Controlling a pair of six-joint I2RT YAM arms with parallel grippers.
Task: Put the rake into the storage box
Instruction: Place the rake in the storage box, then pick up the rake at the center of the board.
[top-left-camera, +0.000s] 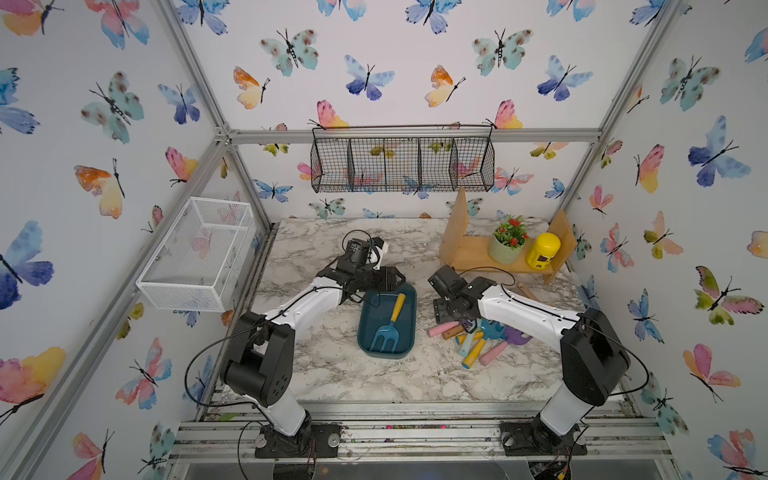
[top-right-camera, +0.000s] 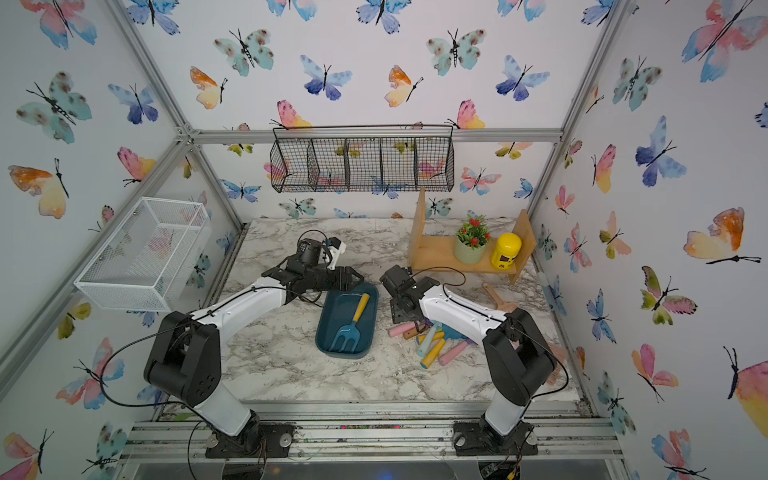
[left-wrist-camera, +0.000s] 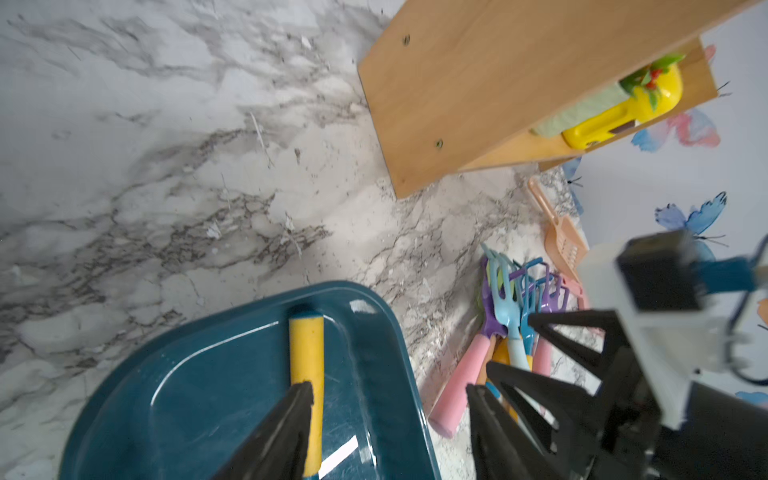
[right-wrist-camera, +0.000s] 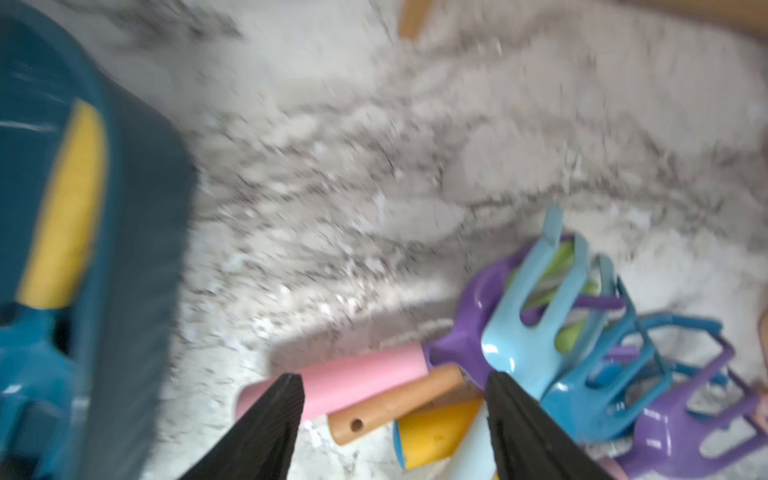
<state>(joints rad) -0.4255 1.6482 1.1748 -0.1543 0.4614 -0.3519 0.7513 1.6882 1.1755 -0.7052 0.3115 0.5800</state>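
The rake (top-left-camera: 394, 313), blue-headed with a yellow handle, lies flat inside the storage box (top-left-camera: 372, 320). That box sits just below the middle of the frame in both top views. The tines point toward the lower edge and the handle toward the box's upper rim, all of it within the walls.

You have the left gripper (left-wrist-camera: 390, 419) hanging over the box's upper end. Its jaws are wide apart and grip nothing. In the left wrist view the yellow handle (left-wrist-camera: 306, 365) runs alongside one finger (left-wrist-camera: 286, 419), unclamped.

To the right of the box, your right gripper (right-wrist-camera: 395, 415) hovers low over the pile of toy tools (top-left-camera: 478, 336) on the marble tabletop (top-left-camera: 332, 374). Its jaws are also spread, with a pink handle (right-wrist-camera: 357, 374) and a wooden handle (right-wrist-camera: 399, 399) below the gap. That view is blurred, so contact can't be confirmed.

As I read it, the placement itself is done for this rake. What's left is lifting the left arm clear without knocking the handle. More rake-like heads sit in the pile, if those count too.
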